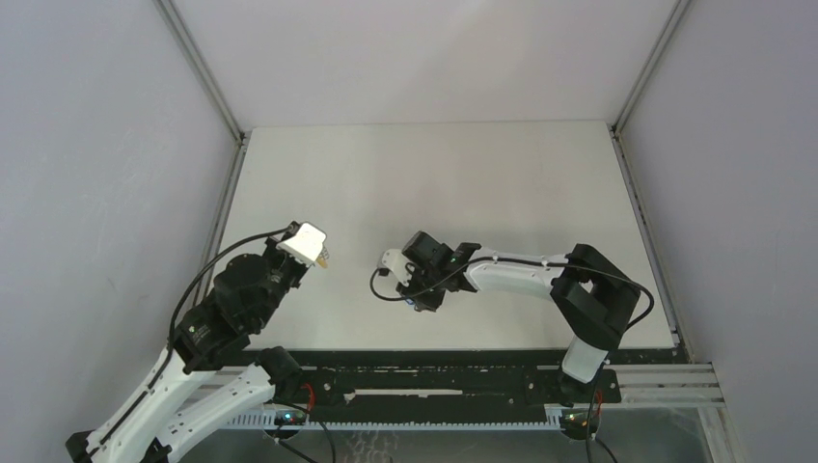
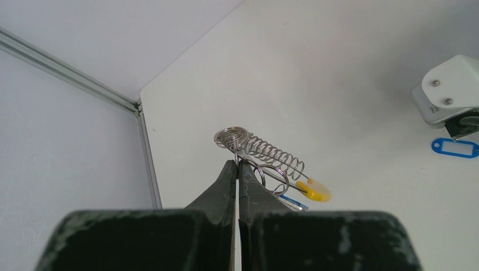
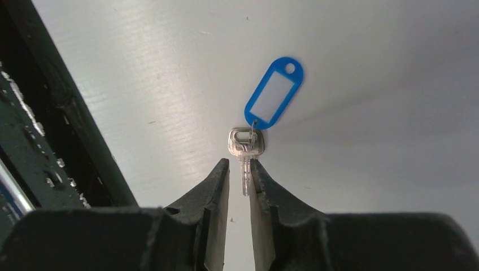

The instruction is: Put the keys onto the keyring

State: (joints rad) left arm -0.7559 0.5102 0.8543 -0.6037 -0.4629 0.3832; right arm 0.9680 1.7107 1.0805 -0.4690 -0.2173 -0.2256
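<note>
- My left claw (image 2: pixel 238 164) was pressed tight together, and its tips pinched one of the wire rings of the keyring (image 2: pixel 265 153).
- The keyring hung in the air off those tips, above the white table (image 1: pixel 434 174): a small round loop at the far end, a silver spring coil (image 2: pixel 277 158) slanting down to the right, and a yellow tip (image 2: pixel 313 191) at its low end.
- A bit of blue and silver (image 2: pixel 294 202) peeked out just beneath the rings. Too little showed for me to say what it was.
- Over on my right, the right claw (image 3: pixel 240 164) stood spread by a narrow gap, down low near the table.
- The key (image 3: pixel 246 144) sat with its short blade between those fingers (image 3: pixel 217 180), nearer the right one, with daylight on its left side. The grip was not closed on it.
- Its clear head poked out just past the fingertips, and a blue tag (image 3: pixel 274 93) with a white window hung off the head by a tiny ring, pointing away from me.
- From above, the two claws faced each other across the near half of the table, apart, with the key well clear of the keyring.
</note>
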